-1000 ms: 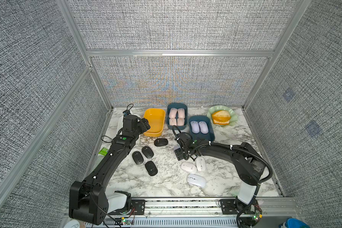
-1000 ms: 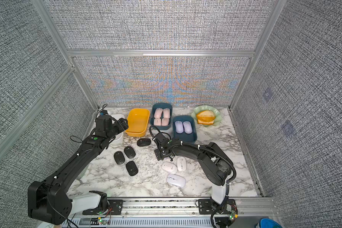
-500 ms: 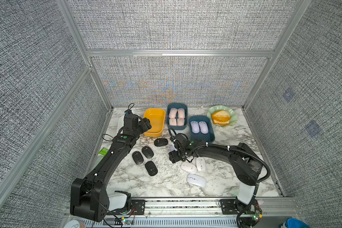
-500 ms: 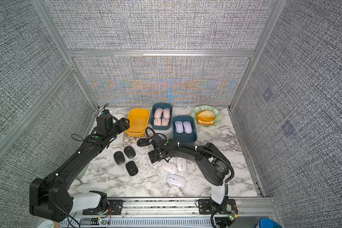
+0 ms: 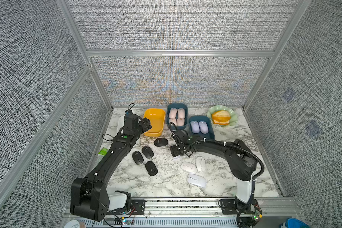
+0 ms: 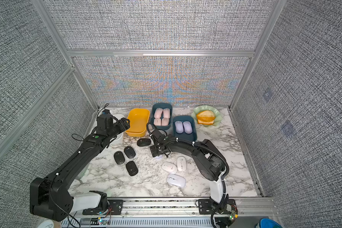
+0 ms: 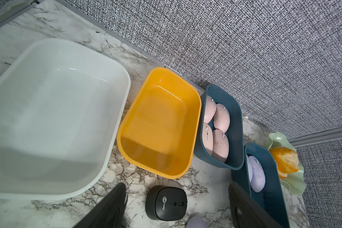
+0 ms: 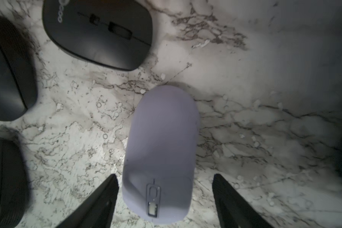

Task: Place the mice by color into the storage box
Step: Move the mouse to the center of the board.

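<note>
The right gripper (image 8: pixel 164 177) stands low over the marble tabletop (image 8: pixel 265 118). Its jaws are spread wide, one finger on each side of a lilac mouse (image 8: pixel 162 148). Neither finger touches the shell: one is just beside it and the other stands clear.

The lilac mouse lies flat on the marble near the middle of the table, in front of the boxes. Its shell is a smooth, matte, elongated oval of pale lilac. The wheel end lies between the fingers. It carries a narrow scroll wheel in a rounded slot, a small pale rectangle next to the slot, and a thin seam running off the slot. In both top views only a sliver of this mouse shows under the gripper.

Four black mice (image 5: pixel 147 152) lie loose on the robot's left of it. Three white mice (image 5: pixel 188 167) lie nearer the front rail. Four pink mice (image 5: pixel 177 116) fill one dark blue box (image 5: pixel 177 104). Two lilac mice (image 5: pixel 198 126) lie side by side in the second dark blue box (image 5: pixel 210 128).

The left gripper (image 5: pixel 147 124) hangs with its jaws wide and nothing between them. It is at the front left corner of the yellow box (image 5: pixel 156 120), beside the white box (image 7: pixel 47 98).
</note>
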